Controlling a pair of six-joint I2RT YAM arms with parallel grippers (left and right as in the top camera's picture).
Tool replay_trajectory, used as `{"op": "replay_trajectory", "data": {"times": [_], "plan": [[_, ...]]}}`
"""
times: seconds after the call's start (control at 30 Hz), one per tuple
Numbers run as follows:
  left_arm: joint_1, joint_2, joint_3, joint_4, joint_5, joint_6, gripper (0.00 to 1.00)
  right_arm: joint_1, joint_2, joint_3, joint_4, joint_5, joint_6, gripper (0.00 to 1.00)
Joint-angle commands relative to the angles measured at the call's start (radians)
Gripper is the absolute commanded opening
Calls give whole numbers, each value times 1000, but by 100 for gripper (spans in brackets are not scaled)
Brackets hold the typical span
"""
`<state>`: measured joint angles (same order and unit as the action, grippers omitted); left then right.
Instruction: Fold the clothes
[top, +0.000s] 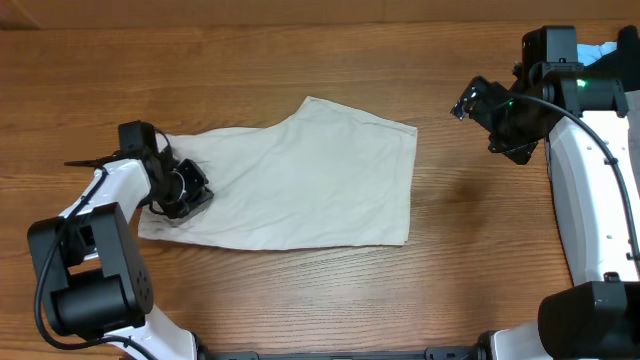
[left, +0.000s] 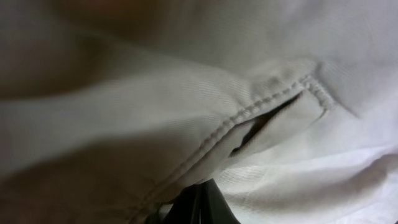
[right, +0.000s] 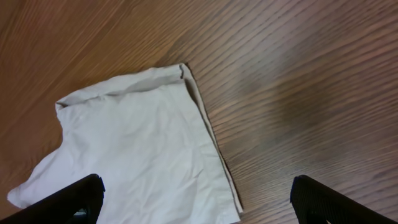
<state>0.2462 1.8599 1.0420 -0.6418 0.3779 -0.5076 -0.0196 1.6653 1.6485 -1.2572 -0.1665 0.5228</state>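
The pale beige shorts lie flat on the wooden table, folded lengthwise, with the wide end at the right. My left gripper sits on their left end. In the left wrist view its dark fingertips are pressed together against the cloth, just under a stitched slit pocket. My right gripper hangs above bare table to the upper right of the shorts, apart from them. In the right wrist view it is wide open and empty, looking down on the shorts' right edge.
The wooden table is bare to the right of the shorts. A blue and white object lies at the far right edge behind the right arm. The arm bases stand at the near left and near right.
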Motion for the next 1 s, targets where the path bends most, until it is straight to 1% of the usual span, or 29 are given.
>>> {"op": "replay_trajectory", "data": {"times": [0.0, 0.03, 0.17, 0.27, 0.33, 0.43, 0.5, 0.53, 0.63, 0.67, 0.7, 0.73, 0.83, 0.87, 0.9, 0.93, 0.97], "plan": [[36, 101, -74, -44, -322, -125, 4, -2, 2, -6, 4, 16, -8, 100], [36, 101, -74, -44, -312, -165, 4, -2, 3, -6, 4, 15, -8, 100], [35, 101, -74, -42, -235, -233, 4, 7, 21, -7, -13, 15, -8, 100], [35, 101, -73, -42, -189, -246, 4, 33, 52, -7, -26, 15, -9, 100], [35, 99, -73, -42, -159, -247, 4, 60, 79, -8, -28, 14, -34, 100], [35, 66, -73, -47, -151, -209, 4, 121, 130, -11, -28, 15, -100, 99], [35, 26, -73, -59, -151, -202, 4, 160, 162, -12, -24, 18, -113, 96], [35, 2, -73, -65, -151, -194, 4, 174, 174, -12, -22, 19, -112, 95], [35, -77, -73, -93, -146, -175, 4, 203, 197, -12, -23, 19, -104, 78], [35, -101, -73, -104, -139, -154, 6, 208, 203, -14, -26, 19, -104, 75], [35, -124, -73, -117, -132, -135, 7, 211, 207, -19, -30, 18, -104, 68], [35, -144, -73, -128, -120, -106, 11, 214, 210, -26, -32, 15, -99, 62], [35, -185, -73, -151, -66, -6, 27, 215, 211, -80, -4, 2, -79, 47], [35, -192, -73, -154, -58, 19, 44, 215, 211, -104, 14, -6, -80, 40], [34, -195, -73, -155, -58, 36, 69, 215, 211, -122, 31, -14, -82, 34], [34, -195, -73, -154, -59, 50, 84, 215, 211, -143, 51, -26, -82, 30], [35, -194, -73, -154, -60, 68, 86, 215, 211, -158, 67, -44, -85, 27]]}}
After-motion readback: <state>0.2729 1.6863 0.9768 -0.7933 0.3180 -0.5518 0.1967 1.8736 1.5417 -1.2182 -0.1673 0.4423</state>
